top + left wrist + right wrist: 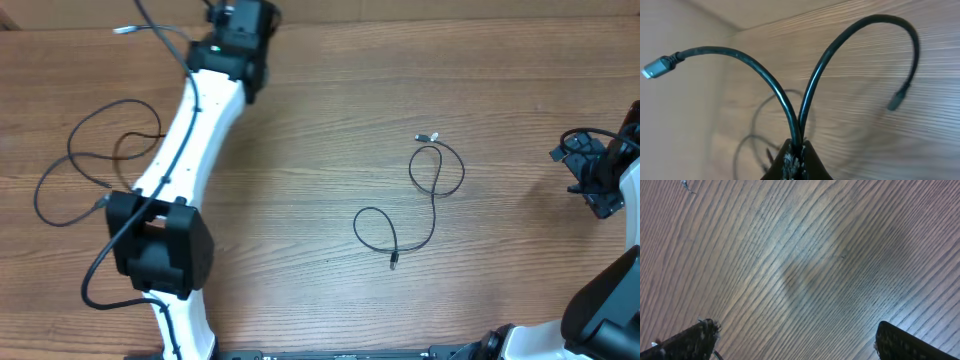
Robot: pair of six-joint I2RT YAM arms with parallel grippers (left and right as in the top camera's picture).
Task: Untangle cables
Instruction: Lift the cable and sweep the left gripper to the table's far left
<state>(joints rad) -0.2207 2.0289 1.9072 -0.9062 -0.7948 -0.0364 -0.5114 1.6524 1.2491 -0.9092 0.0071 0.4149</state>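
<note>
The left end effector [796, 152] is pinched together on two strands of thin black cable [812, 95], which rise from its fingertips in a V. One strand bends away to the left and ends in a silver-grey metal plug [655, 69]. The other arches up and over to the right and ends in a small black plug [897, 100], held clear of the wood-grain bench [880, 150]. Whether the strands are one cord folded or two separate cords, I cannot tell. In the overhead view this end effector is at the far side of the bench, left of centre.

A second thin black cord, the middle cable [435, 205], lies flat on the bench right of centre, well apart from both arms. It crosses itself into a loose figure-eight, with a narrow loop at the top and a rounder loop at the lower left. It has a small silver connector [427, 137] at its upper end and a dark connector [393, 262] at its lower end.

More thin black cord, the looped cable [72, 140], spreads in wide curls on the bench to the left of the left arm and partly passes under it.

The right end effector [795, 342] has its fingers spread wide apart with nothing between them, over bare wood near the bench's right edge.
</note>
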